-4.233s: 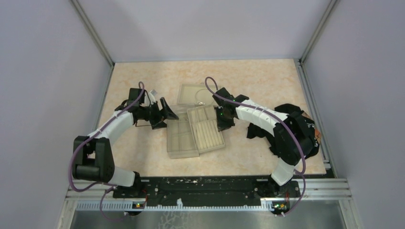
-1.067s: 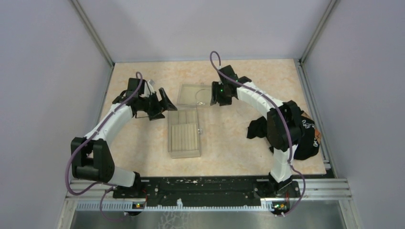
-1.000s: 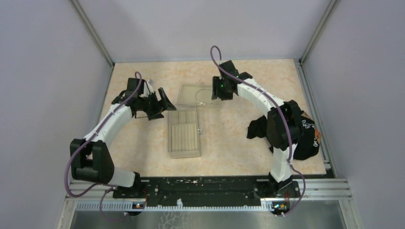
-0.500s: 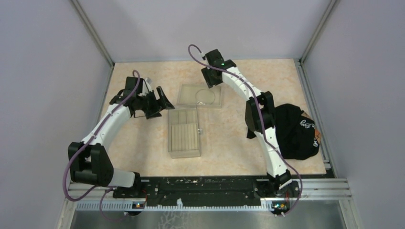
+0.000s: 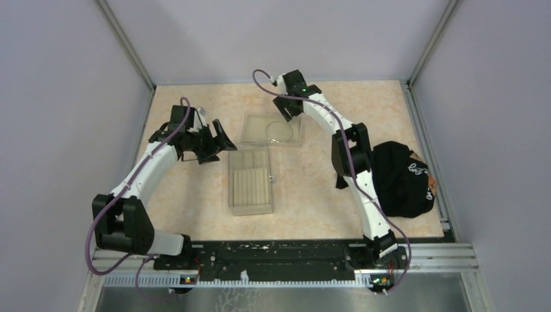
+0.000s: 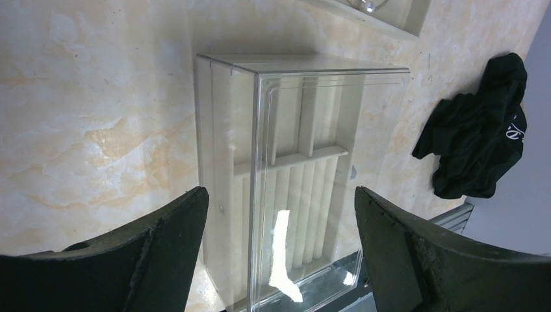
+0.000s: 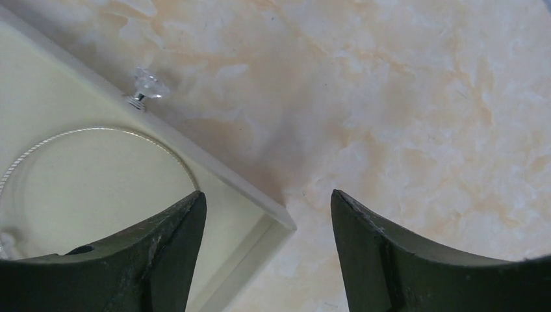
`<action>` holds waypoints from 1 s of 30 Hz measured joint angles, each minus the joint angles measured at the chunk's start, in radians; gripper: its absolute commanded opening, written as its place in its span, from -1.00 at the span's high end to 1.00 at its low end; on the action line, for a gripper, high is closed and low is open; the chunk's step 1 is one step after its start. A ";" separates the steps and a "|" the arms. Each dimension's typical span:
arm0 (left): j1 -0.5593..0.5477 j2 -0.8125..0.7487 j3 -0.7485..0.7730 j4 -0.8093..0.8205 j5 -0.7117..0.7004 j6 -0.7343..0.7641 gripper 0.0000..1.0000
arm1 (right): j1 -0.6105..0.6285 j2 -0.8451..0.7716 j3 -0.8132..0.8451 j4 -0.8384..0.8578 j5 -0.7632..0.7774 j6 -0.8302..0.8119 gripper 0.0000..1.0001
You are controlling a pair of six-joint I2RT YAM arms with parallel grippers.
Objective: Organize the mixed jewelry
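A thin silver hoop (image 5: 279, 132) (image 7: 97, 130) lies in a shallow beige tray (image 5: 255, 125) (image 7: 279, 221) at the table's middle back. A clear knob is fixed to the outside of that tray's rim, and a small silver bit (image 6: 367, 6) shows inside it. My right gripper (image 5: 284, 112) (image 7: 266, 195) hangs open over the tray's far corner, holding nothing. Left of the trays, my left gripper (image 5: 219, 148) (image 6: 279, 192) is wide open and empty, facing the compartment box (image 5: 250, 182) (image 6: 292, 162), whose drawer is slid in.
A black cloth (image 5: 399, 179) (image 6: 481, 130) is bunched at the right side of the table beside the right arm. Metal frame posts and grey walls stand on three sides. The arm bases sit on a black rail (image 5: 273, 255) at the near edge.
My right arm swung from the tray's right side round to its far edge and its jaws widened. The box's drawer, out of its clear case four seconds ago, is slid in. My left arm hardly moved.
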 measured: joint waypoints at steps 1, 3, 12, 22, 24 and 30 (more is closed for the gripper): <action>0.000 0.000 -0.001 0.000 0.000 -0.002 -0.78 | -0.008 0.010 0.000 0.001 -0.010 -0.004 -0.36; 0.000 0.000 -0.003 -0.002 0.000 -0.002 -0.78 | -0.023 0.034 0.002 0.002 -0.033 -0.011 -0.33; 0.000 0.001 -0.005 -0.008 0.000 -0.005 -0.78 | -0.057 0.065 0.019 -0.001 -0.119 -0.014 0.46; 0.000 0.025 -0.005 -0.002 0.013 -0.007 -0.78 | -0.055 -0.010 -0.103 -0.002 -0.105 0.047 1.00; 0.000 0.032 -0.005 0.005 0.022 -0.007 -0.78 | -0.056 -0.057 -0.175 -0.011 -0.087 0.070 1.00; 0.000 0.072 -0.005 0.031 0.051 -0.006 -0.77 | -0.056 -0.275 -0.514 -0.043 -0.010 0.222 1.00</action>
